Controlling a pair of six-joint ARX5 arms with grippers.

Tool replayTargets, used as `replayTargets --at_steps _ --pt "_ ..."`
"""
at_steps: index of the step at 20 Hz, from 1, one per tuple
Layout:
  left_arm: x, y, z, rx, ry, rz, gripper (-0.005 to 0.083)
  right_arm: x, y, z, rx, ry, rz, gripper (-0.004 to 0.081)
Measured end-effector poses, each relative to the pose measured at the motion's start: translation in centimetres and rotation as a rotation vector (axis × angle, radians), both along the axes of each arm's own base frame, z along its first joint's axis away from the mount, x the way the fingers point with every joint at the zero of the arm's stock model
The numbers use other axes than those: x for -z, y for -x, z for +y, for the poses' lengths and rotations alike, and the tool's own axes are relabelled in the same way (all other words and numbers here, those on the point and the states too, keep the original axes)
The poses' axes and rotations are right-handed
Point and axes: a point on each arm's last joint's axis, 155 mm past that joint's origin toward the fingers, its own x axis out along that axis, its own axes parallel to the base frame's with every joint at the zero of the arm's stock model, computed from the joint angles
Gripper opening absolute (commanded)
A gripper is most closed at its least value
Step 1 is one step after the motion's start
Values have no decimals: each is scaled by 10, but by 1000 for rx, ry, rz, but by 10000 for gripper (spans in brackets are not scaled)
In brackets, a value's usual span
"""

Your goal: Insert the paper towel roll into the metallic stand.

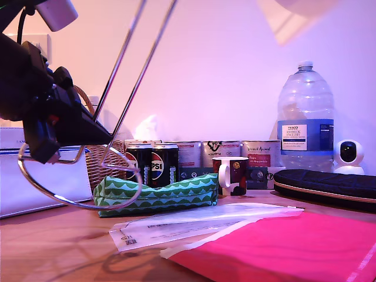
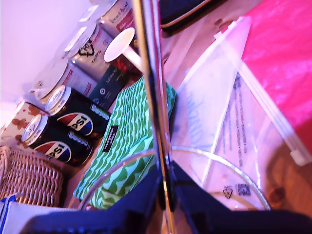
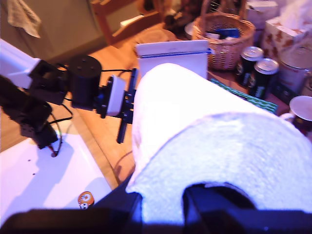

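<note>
A wooden tabletop carries everything. The mug is taken as the landmark. Just beside it, toward the exterior view's left, a green wave-patterned pouch is laid flat, with two black cans stood behind it and a wicker basket further that way. A white box is seen beyond the basket. Behind the mug, a row of tins is lined along the wall. Toward the exterior view's right of the mug, a large water bottle, a small white camera and a dark zipped case are found. In front of the mug, a clear zip bag and a pink envelope are laid flat.
</note>
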Motion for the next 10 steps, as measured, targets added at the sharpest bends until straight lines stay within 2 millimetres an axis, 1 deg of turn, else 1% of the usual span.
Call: replayTargets --at_steps 10 --pt "-3 -7 10 -40 9 -2 -23 2 -1 -3 18 8 6 -11"
